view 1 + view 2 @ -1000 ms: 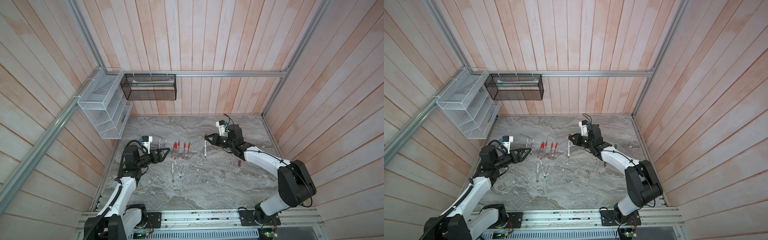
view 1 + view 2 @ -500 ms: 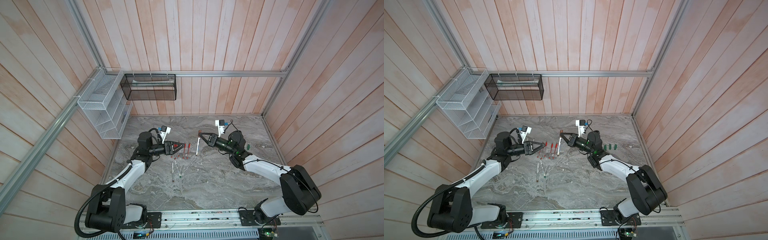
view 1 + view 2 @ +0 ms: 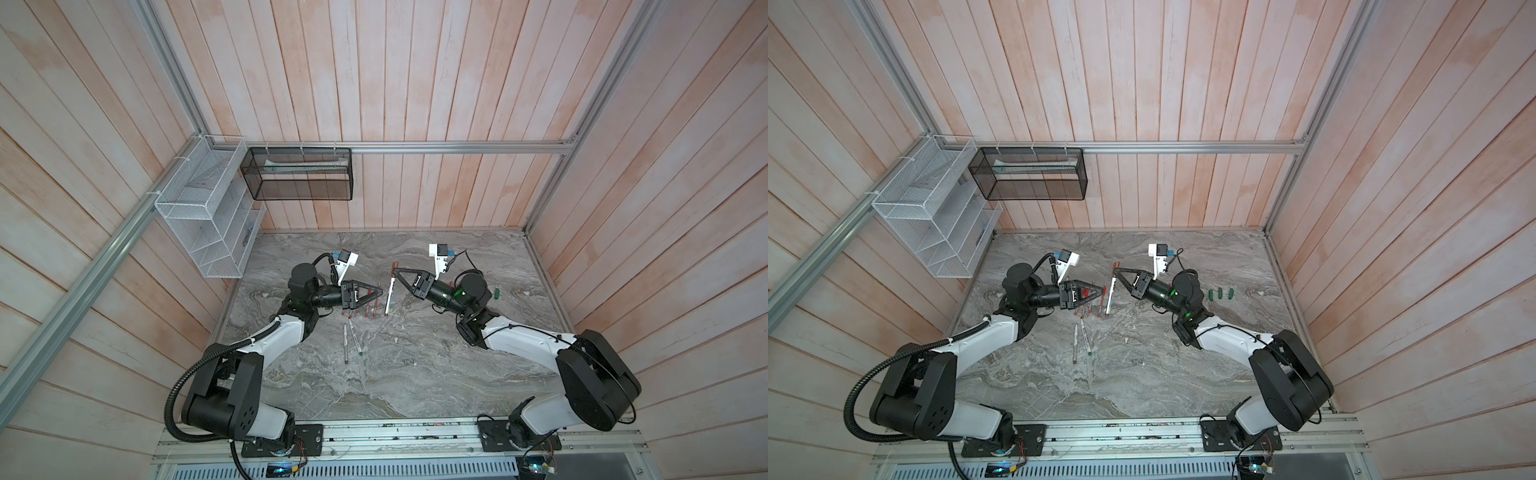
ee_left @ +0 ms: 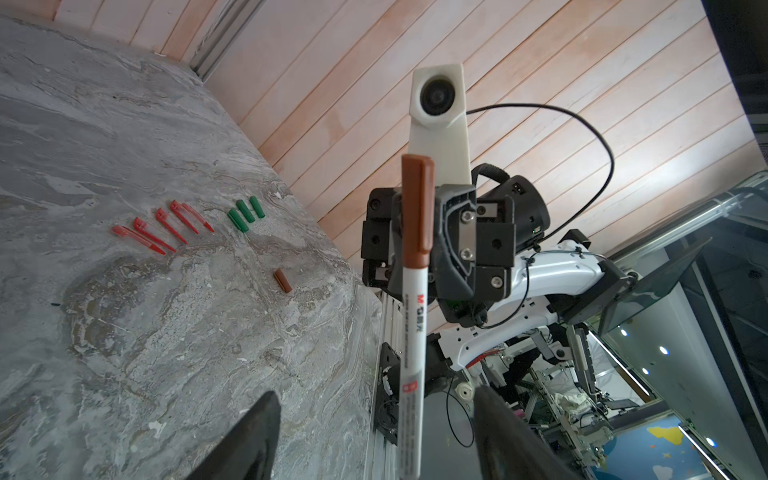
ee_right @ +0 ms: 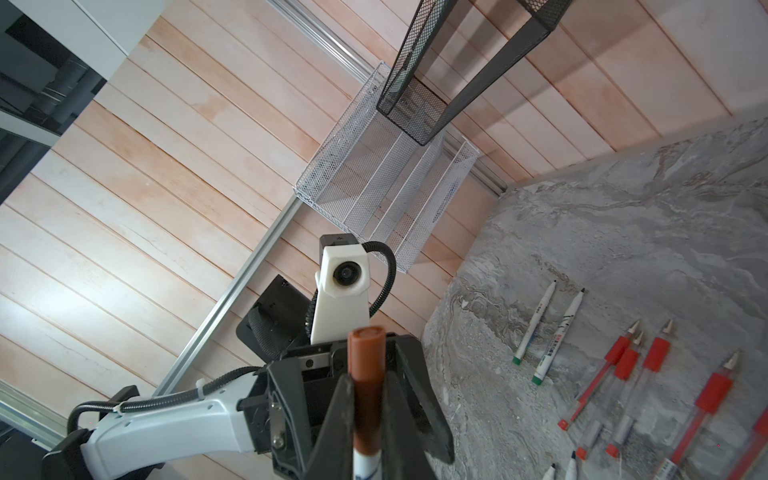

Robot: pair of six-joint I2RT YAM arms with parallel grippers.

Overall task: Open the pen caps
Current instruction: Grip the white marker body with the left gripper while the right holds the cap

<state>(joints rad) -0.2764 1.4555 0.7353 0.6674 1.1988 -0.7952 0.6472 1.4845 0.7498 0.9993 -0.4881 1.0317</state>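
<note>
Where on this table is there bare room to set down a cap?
Free: the table's near stretch, between the arm bases and two uncapped markers; the back strip by the wall. Crowded: mid-table red pens; red caps and green caps at right.

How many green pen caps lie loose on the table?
3. In a top view they lie side by side on the right part of the table: left green cap, middle green cap, right green cap. Another might be hidden.
</note>
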